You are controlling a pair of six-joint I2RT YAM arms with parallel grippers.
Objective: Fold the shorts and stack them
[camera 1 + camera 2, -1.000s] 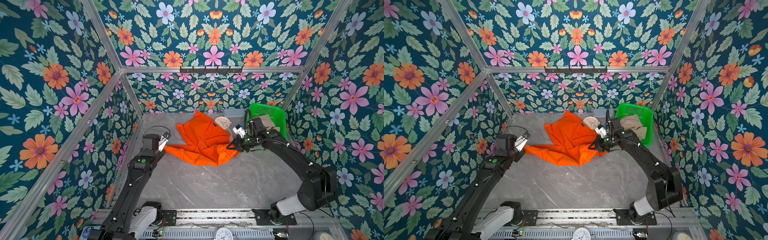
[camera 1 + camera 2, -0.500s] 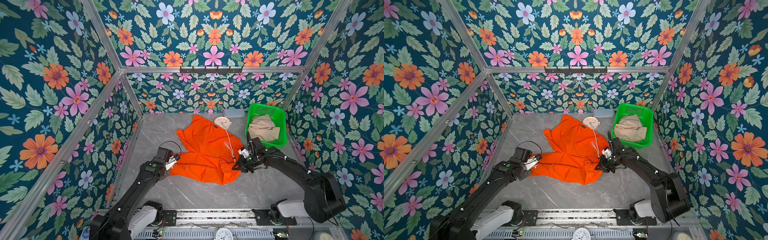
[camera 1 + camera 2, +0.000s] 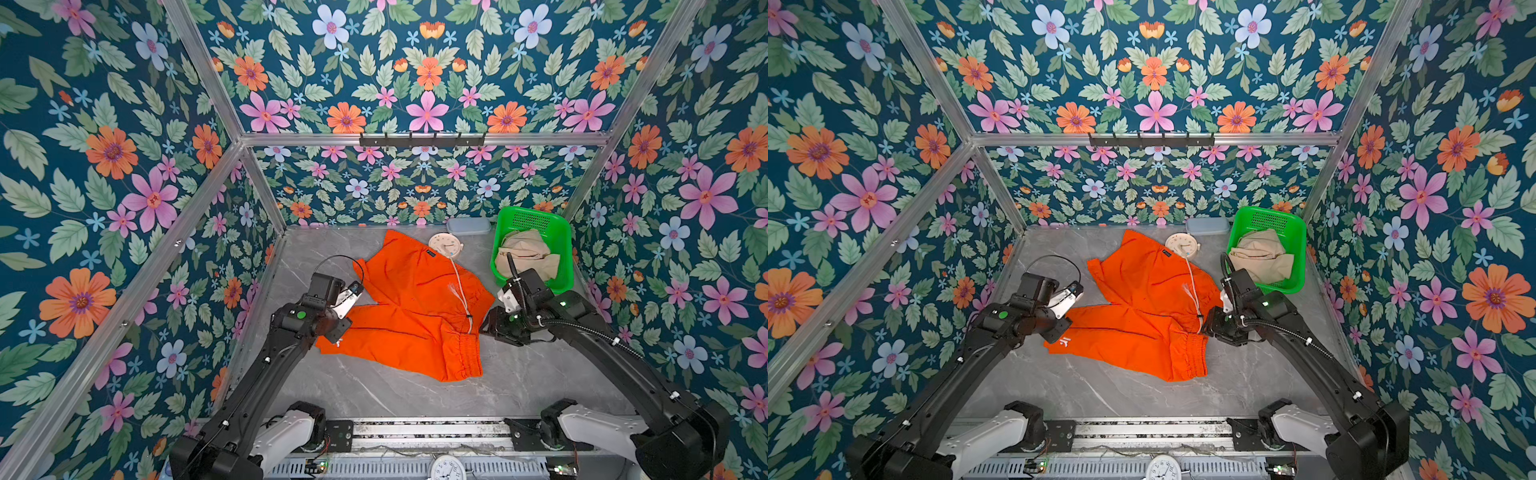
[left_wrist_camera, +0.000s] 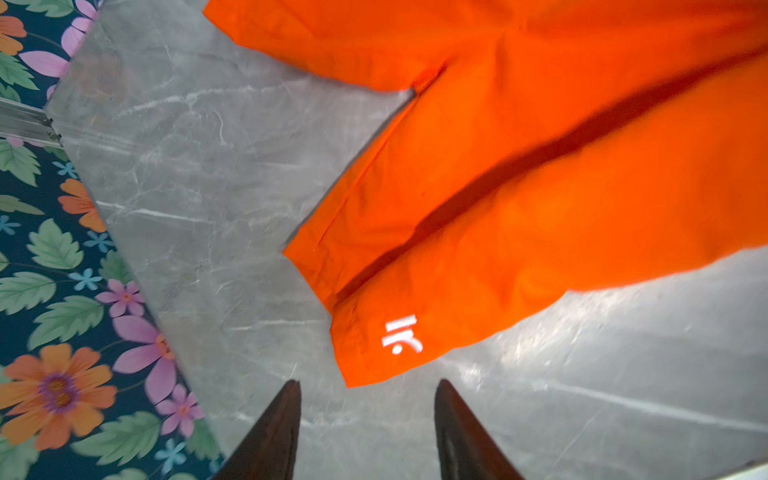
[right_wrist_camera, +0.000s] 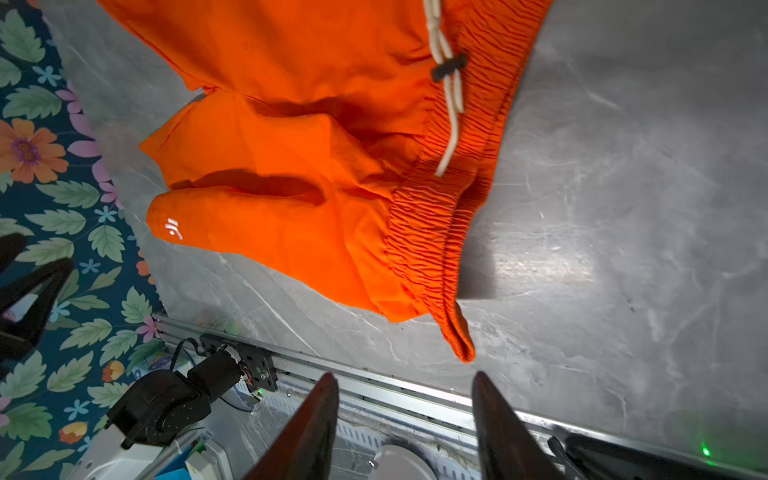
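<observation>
The orange shorts (image 3: 415, 307) are lying rumpled on the grey surface (image 3: 374, 395) mid-frame in a top view, the beige shorts (image 3: 525, 257) sitting bunched in the green basket (image 3: 566, 249) at upper right. The left tool (image 4: 365, 386) and right tool (image 5: 403, 378) are both hanging with jaws parted, gripping nothing, just off the logo hem (image 4: 401, 338) and the elastic waistband (image 5: 432, 232). The cloth is looking light and floppy, so I'm guessing it wants pinching at those firmer stitched edges, clear of the loose drawstring (image 5: 452, 133).

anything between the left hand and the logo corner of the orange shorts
Nothing visible. In the left wrist view the left hand is open just short of the logo corner of the orange shorts, with only bare table between.
</observation>
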